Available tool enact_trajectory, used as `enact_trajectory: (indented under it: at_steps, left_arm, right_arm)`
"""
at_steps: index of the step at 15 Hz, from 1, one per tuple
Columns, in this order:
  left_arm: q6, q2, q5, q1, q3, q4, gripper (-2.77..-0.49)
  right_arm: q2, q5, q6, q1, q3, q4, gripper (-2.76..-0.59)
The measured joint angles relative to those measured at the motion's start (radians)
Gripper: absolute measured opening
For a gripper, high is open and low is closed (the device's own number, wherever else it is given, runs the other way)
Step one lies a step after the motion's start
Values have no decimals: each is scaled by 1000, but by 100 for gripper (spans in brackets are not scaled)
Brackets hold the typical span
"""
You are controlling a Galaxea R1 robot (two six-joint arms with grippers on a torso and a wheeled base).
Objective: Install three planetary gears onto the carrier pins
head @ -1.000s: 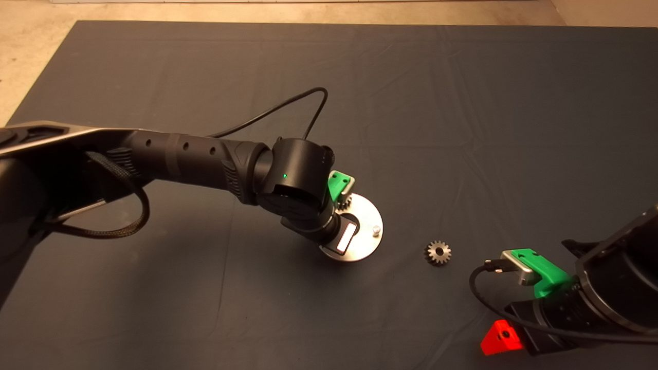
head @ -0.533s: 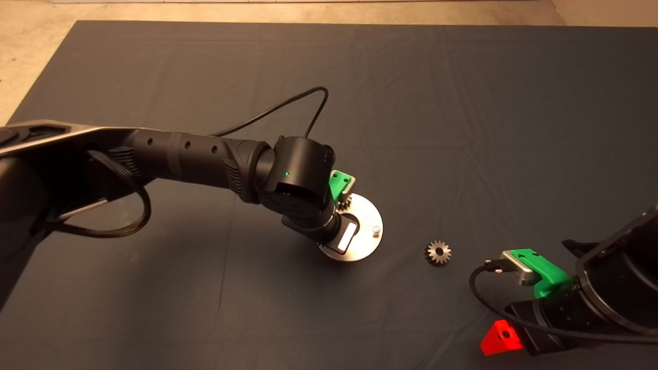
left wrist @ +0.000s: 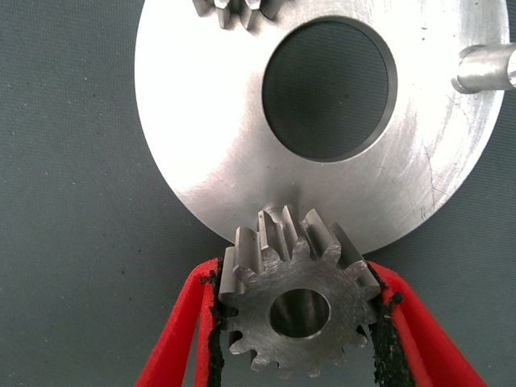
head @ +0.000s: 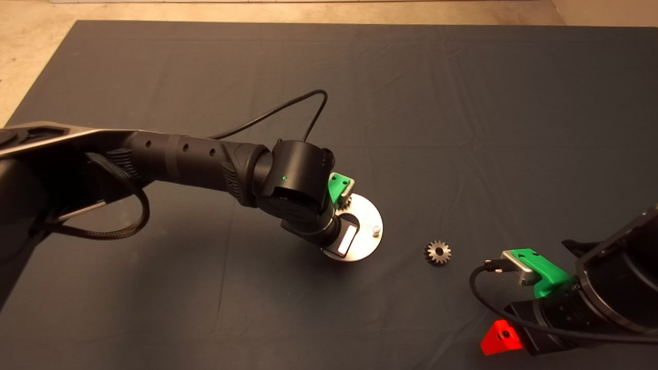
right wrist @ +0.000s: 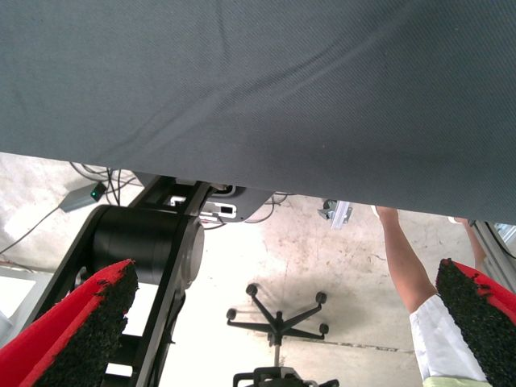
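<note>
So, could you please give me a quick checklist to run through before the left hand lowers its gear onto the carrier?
1. Grip: left hand is shut on the held gear, pads on both flanks. Ok.
2. Bore over pin: a pin tip shows just beyond the gear's teeth, not through its bore. Not ok.
3. Gear level with the disc: cannot tell.
4. Progress: one mounted gear at the far rim; another pin is bare. Ok.
5. Last gear: the loose gear lies on the mat, clear of the disc. Ok.
6. Right hand is open and parked at the mat's edge. Ok.
</note>
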Motion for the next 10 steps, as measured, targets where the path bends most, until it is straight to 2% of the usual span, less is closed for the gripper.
enact_trajectory:
  at_steps: [10]
  left_arm:
    - [-8,0,0,0,8,0,-233]
  right_arm:
    - [0,0,0,0,0,0,-61]
